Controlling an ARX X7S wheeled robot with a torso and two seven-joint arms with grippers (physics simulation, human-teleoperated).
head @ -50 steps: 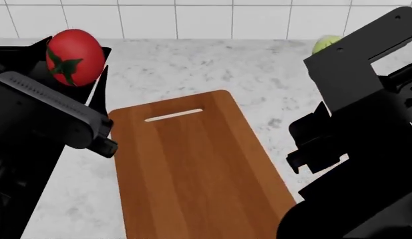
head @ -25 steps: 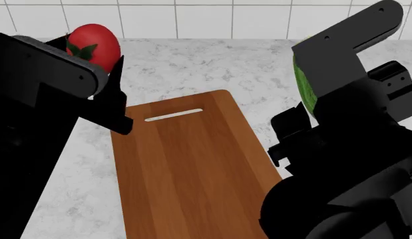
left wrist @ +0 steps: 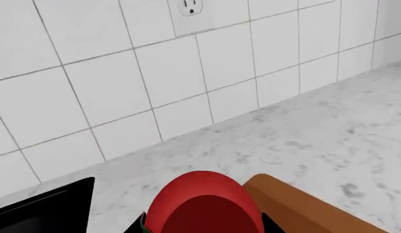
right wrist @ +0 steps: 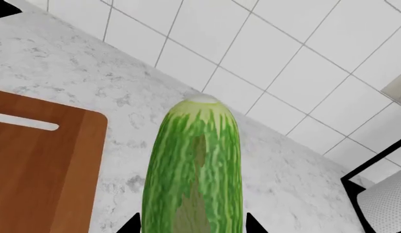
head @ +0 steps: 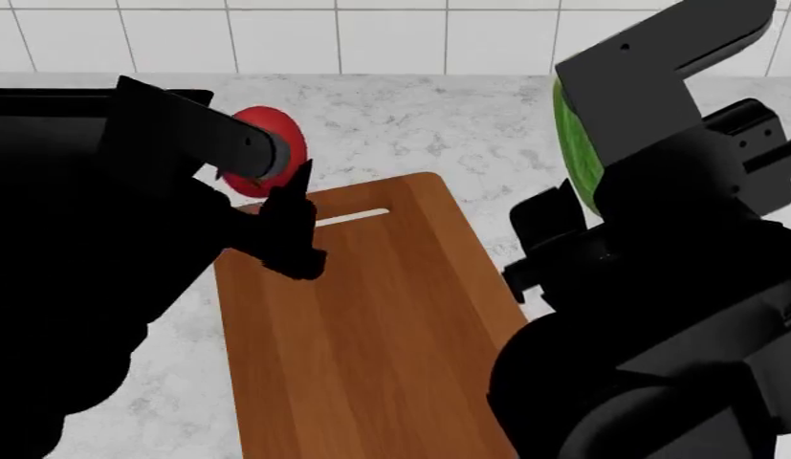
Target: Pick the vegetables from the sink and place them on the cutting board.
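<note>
The reddish-brown cutting board (head: 369, 335) lies on the marble counter, slot handle at its far end. My left gripper (head: 274, 191) is shut on the red tomato (head: 270, 139) and holds it above the board's far left corner; the tomato fills the near edge of the left wrist view (left wrist: 203, 204), with the board's corner (left wrist: 297, 208) beside it. My right gripper (right wrist: 192, 225) is shut on the streaked green cucumber (right wrist: 192, 170), held above the counter just right of the board (right wrist: 39, 165); a green sliver of the cucumber (head: 577, 143) shows in the head view. The sink shows only as a black corner (left wrist: 45, 208).
A white tiled wall (head: 395, 33) runs along the back of the marble counter (head: 408, 124), with an outlet (left wrist: 190, 7) on it. A black-framed object (right wrist: 378, 194) stands on the counter at the far right. My dark arms fill both sides of the head view.
My left gripper has carried the tomato rightward and down, from over the sink side to above the board's far left corner. The right arm with the cucumber has shifted slightly left.
</note>
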